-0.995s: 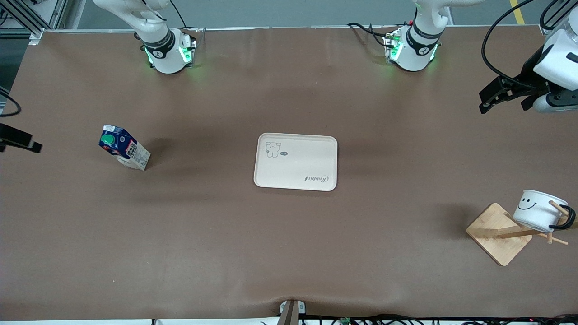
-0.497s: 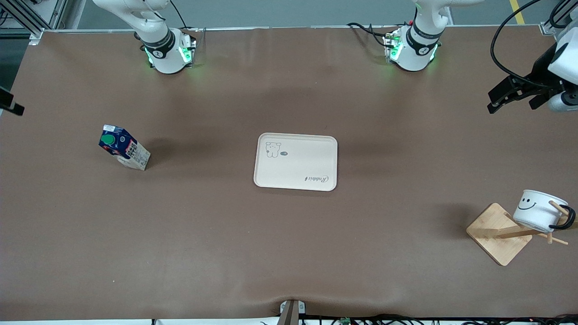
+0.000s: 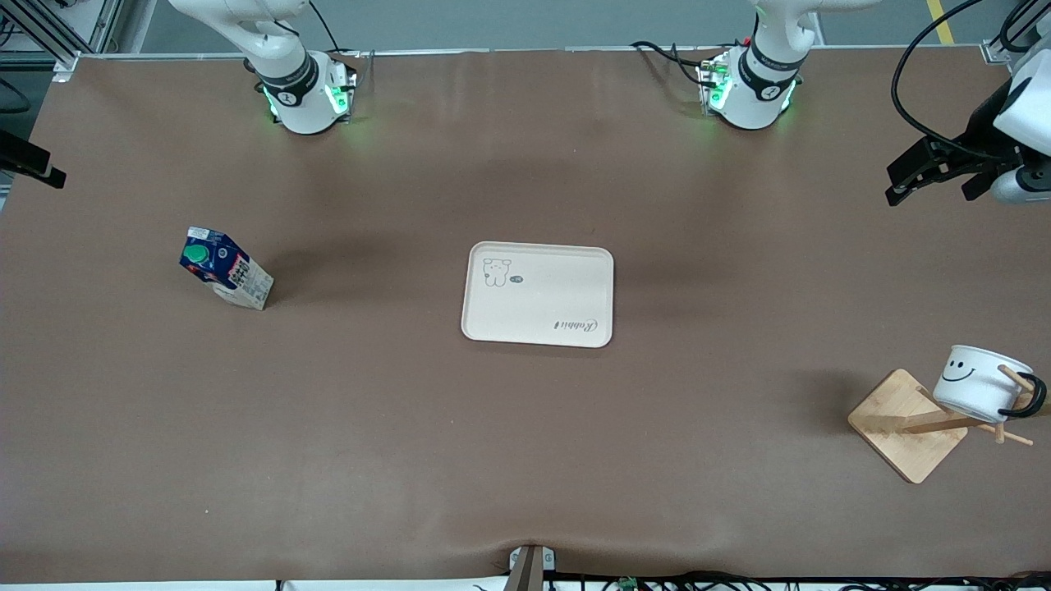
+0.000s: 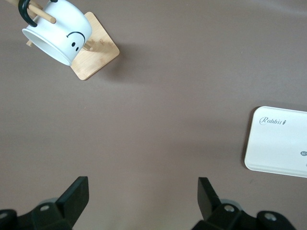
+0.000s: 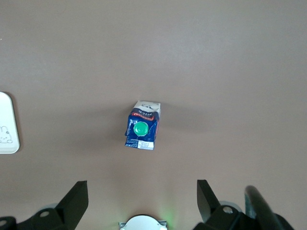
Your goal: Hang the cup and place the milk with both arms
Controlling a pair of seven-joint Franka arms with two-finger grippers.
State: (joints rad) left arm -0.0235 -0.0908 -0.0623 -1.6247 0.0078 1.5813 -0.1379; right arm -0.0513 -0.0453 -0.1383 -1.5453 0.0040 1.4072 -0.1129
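My left gripper [image 3: 924, 174] hangs high over the left arm's end of the table [image 3: 525, 460], fingers [image 4: 74, 201] spread wide and holding nothing. My right gripper [image 3: 33, 164] hangs high above the table at the right arm's end, fingers [image 5: 76, 201] likewise parted and empty.

Below the left gripper and nearer the front camera, the cup [image 3: 977, 383] is already hung: its black handle [image 3: 1026, 402] loops over a peg of the wooden rack [image 3: 907, 423], so it tilts mouth outward, clear of the table. That half looks done, in my judgement.

The milk [image 3: 226, 279] stands upright on the table toward the right arm's end, green cap [image 5: 141, 129] up, directly under my right wrist camera. The cream tray [image 3: 538, 294] lies empty mid-table, well apart from the carton, and is probably its destination. I take the next step to be lowering the right gripper around the carton.
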